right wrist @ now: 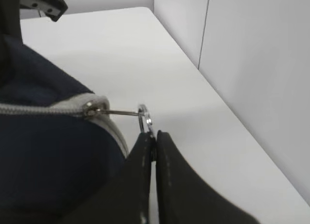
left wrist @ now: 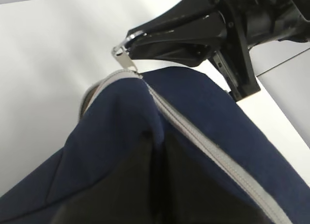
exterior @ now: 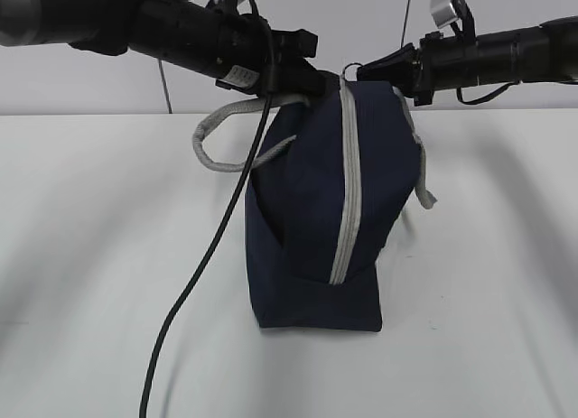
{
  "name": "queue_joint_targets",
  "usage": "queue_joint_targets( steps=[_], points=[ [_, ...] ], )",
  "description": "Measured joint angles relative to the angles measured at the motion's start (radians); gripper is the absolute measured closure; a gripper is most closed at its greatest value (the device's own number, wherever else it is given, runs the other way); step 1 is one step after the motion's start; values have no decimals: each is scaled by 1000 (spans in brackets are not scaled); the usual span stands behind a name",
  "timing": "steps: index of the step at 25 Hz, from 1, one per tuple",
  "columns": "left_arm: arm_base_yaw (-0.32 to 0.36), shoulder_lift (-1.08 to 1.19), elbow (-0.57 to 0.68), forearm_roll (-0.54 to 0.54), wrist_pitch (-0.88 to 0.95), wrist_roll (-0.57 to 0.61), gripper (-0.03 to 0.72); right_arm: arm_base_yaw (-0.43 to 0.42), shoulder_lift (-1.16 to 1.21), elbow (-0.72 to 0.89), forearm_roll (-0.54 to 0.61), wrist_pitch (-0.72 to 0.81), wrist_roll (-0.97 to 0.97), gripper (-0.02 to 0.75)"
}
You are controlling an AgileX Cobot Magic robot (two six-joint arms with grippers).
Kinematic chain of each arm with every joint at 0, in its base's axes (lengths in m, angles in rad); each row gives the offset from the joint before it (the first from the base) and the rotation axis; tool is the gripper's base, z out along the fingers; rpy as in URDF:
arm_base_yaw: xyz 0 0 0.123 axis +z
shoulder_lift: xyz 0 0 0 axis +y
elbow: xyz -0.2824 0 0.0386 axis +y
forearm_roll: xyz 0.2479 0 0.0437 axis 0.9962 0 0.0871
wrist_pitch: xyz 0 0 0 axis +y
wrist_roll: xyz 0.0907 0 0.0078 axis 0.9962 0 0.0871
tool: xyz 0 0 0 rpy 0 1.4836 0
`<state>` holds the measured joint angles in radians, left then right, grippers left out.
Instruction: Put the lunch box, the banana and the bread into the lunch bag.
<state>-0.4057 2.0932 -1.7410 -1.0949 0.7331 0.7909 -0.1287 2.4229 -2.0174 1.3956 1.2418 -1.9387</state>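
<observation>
Lunch bag (exterior: 316,210): stood zipped at the counter's (exterior: 90,255) centre.
Right hand (right wrist: 151,137): I had it clamped on the ring pull (right wrist: 145,118).
Left hand (exterior: 302,79): pinched together on fabric at 11 o'clock.
Technique: I'd pull along the zipper (exterior: 348,201), bag braced.

Both black arms reach in level from opposite sides and meet high above the table, wrists roughly horizontal.

Left gripper (exterior: 302,79) — jaws drawn nearly together on the upper left corner of the navy-blue fabric lunch bag (exterior: 316,210), where the grey strap begins; in its own wrist view the dark fingers sit close against the cloth.

Right gripper (right wrist: 154,137) — its two black fingers (right wrist: 169,175) pressed flat together, pinching the small metal ring pull (right wrist: 145,118) at the end of the bag's grey zipper. The ring stands edge-on between the fingertips.
</observation>
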Motion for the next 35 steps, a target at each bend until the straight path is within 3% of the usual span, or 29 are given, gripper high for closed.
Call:
queue_joint_targets(
  steps=[9, 21, 35],
  points=[
    [3, 0, -17, 11, 16, 27, 671, 37, 18, 0, 34, -16, -2, 738],
    [3, 2, -44, 37, 29, 28, 671, 43, 20, -8, -100, -16, 108, 738],
    [3, 2, -50, 43, 33, 29, 672, 49, 20, -10, -179, -2, 201, 738]
  ],
)
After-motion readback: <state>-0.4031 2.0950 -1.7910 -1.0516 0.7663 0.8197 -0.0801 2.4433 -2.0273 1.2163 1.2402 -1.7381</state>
